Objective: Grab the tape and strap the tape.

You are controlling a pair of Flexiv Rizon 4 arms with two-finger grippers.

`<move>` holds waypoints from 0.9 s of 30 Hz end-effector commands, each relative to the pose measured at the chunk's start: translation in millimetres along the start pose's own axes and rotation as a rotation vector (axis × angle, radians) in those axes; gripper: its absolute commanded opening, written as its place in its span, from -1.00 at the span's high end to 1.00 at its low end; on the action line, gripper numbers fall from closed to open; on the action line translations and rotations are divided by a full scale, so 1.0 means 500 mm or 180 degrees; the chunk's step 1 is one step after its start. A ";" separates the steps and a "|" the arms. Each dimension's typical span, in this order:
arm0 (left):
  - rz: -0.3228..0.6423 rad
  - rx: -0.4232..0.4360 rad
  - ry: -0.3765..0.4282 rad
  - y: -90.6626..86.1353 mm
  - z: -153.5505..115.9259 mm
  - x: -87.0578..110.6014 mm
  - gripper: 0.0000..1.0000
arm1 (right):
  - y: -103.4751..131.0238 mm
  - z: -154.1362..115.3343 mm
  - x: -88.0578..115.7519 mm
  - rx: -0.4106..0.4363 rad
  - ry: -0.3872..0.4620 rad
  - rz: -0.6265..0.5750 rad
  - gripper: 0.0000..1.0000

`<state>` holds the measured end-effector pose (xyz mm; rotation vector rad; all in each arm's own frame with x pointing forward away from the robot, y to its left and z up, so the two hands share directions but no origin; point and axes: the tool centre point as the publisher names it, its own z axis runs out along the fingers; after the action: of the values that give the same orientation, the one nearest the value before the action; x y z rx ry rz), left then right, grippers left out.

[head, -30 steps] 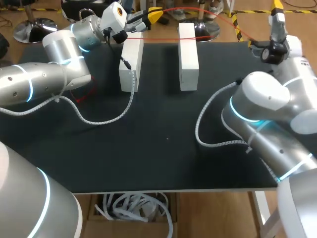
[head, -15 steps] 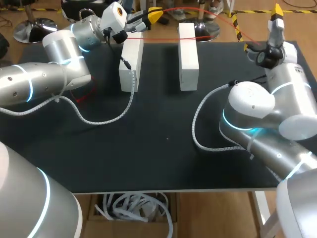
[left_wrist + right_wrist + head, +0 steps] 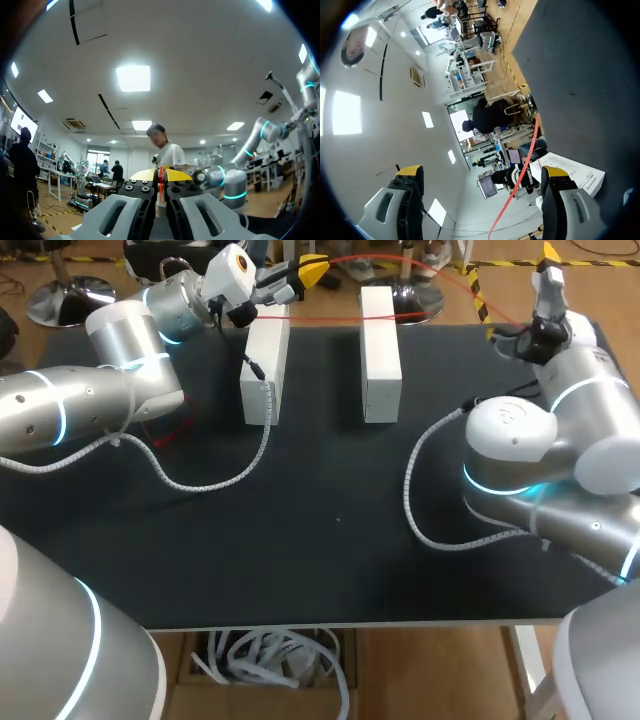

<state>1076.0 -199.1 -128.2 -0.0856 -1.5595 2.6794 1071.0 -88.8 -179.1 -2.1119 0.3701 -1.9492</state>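
From my station I saw a table (image 3: 330, 540) with a matte black top and a thin pale front edge. It stood on a light wooden floor (image 3: 615, 290) marked with a yellow-and-black striped line (image 3: 478, 302). Ahead of my left fingers (image 3: 145, 175) and high above them spread a white ceiling (image 3: 210, 60) with a bright square light panel (image 3: 133, 78) and smaller panels farther off. Beyond my right fingers (image 3: 555, 173) the black tabletop met the wooden floor, and a glowing panel (image 3: 347, 112) shone out past the other finger
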 end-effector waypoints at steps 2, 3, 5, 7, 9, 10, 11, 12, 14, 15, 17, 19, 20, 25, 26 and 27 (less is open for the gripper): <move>0.0000 -0.0004 -0.0010 -0.001 0.001 0.002 1.00 | 0.003 -0.003 0.000 0.0023 -0.0272 -0.0039 -1.00; 0.0000 -0.0004 -0.0010 -0.001 0.001 0.002 1.00 | 0.003 -0.003 0.000 0.0010 -0.0253 -0.0060 -1.00; 0.0000 -0.0004 -0.0010 -0.001 0.001 0.002 1.00 | 0.005 -0.003 -0.001 0.0012 -0.0257 -0.0092 -1.00; 0.0000 -0.0004 -0.0010 -0.001 0.001 0.002 1.00 | 0.007 -0.001 0.000 0.0028 -0.0216 -0.0117 -1.00; 0.0000 -0.0004 -0.0010 -0.001 0.001 0.002 1.00 | 0.007 -0.008 0.002 0.0036 -0.0197 -0.0138 -1.00; 0.0000 -0.0004 -0.0010 -0.001 0.001 0.002 1.00 | 0.008 -0.002 0.004 0.0039 -0.0168 -0.0167 -1.00; 0.0000 -0.0004 -0.0010 -0.001 0.001 0.002 1.00 | 0.008 0.001 0.006 0.0046 -0.0169 -0.0187 -1.00; 0.0000 -0.0004 -0.0010 -0.001 0.001 0.002 1.00 | 0.008 0.003 0.008 0.0063 -0.0162 -0.0191 -1.00; 0.0000 -0.0004 -0.0010 -0.001 0.001 0.002 1.00 | 0.009 0.004 0.010 0.0060 -0.0140 -0.0226 -1.00; 0.0000 -0.0004 -0.0010 -0.001 0.001 0.002 1.00 | 0.010 0.005 0.011 0.0061 -0.0126 -0.0245 -1.00; 0.0000 -0.0004 -0.0010 -0.001 0.001 0.002 1.00 | 0.014 0.008 0.014 0.0054 -0.0096 -0.0276 -1.00; 0.0000 -0.0004 -0.0010 -0.001 0.001 0.002 1.00 | 0.017 0.010 0.015 0.0070 -0.0098 -0.0291 -1.00; 0.0000 -0.0004 -0.0010 -0.001 0.001 0.002 1.00 | 0.018 0.011 0.015 0.0069 -0.0103 -0.0313 -1.00; 0.0000 -0.0004 -0.0010 -0.001 0.001 0.002 1.00 | 0.021 0.011 0.013 0.0071 -0.0114 -0.0364 0.02; 0.0000 -0.0004 -0.0010 -0.001 0.001 0.002 1.00 | 0.021 0.011 0.013 0.0070 -0.0116 -0.0376 0.04; 0.0000 -0.0004 -0.0010 -0.001 0.001 0.002 1.00 | 0.021 0.010 0.012 0.0073 -0.0117 -0.0387 0.07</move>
<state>1076.0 -199.1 -128.2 -0.0856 -1.5595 2.6794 1077.1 -99.3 -178.3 -2.1937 0.2221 -1.9710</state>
